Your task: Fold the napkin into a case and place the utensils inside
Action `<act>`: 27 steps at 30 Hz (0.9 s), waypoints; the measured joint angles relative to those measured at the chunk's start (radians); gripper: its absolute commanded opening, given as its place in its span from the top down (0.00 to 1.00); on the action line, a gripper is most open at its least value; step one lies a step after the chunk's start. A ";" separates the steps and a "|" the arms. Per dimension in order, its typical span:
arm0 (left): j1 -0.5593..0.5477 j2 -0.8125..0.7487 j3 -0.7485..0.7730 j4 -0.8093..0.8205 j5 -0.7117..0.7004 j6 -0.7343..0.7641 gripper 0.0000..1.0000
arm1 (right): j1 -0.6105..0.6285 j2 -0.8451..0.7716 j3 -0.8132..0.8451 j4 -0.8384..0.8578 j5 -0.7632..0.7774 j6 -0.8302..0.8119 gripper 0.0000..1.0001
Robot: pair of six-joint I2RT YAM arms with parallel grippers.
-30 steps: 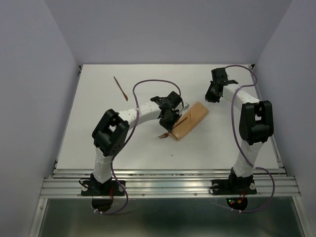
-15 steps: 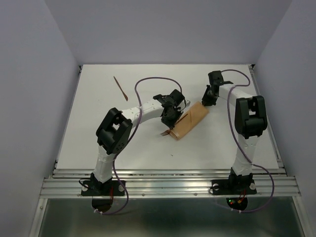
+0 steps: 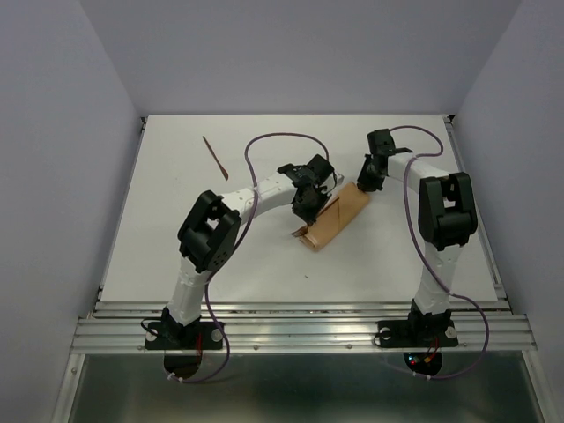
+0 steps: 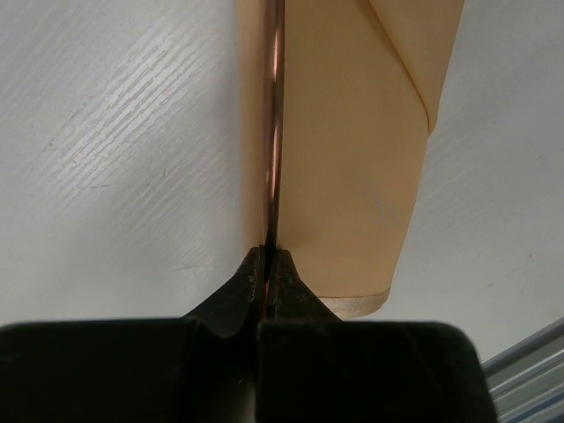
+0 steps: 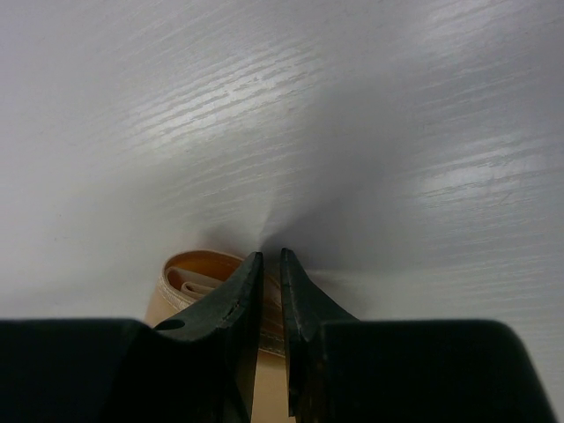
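The case [image 3: 337,214] is a narrow tan pouch lying diagonally at mid-table. My left gripper [image 3: 308,199] is over its left edge, shut on a thin reddish-brown utensil [image 4: 275,132]. The utensil runs forward along the left edge of the case [image 4: 352,159], and its tail [image 3: 297,233] sticks out by the case's near end. My right gripper [image 3: 363,176] is at the case's far end. Its jaws stand almost together, a narrow gap left, tips [image 5: 271,260] over the rolled rim of the case [image 5: 189,273]. The second utensil [image 3: 214,157] lies alone at the far left.
A white table [image 3: 176,256] with a metal rail [image 3: 300,330] along its near edge. Grey walls close in the left, back and right. Purple cables [image 3: 264,141] loop above both arms.
My right gripper has moved left and down onto the case's far end. My left gripper has shifted right and farther along the case with the utensil held.
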 measured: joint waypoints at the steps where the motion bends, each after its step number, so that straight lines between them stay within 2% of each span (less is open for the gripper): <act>1: 0.000 0.004 0.003 -0.002 0.000 0.000 1.00 | 0.002 0.000 0.000 0.001 -0.006 0.000 0.81; 27: 0.000 0.026 -0.004 -0.007 -0.015 0.006 1.00 | 0.006 -0.003 -0.012 0.016 -0.026 0.011 0.80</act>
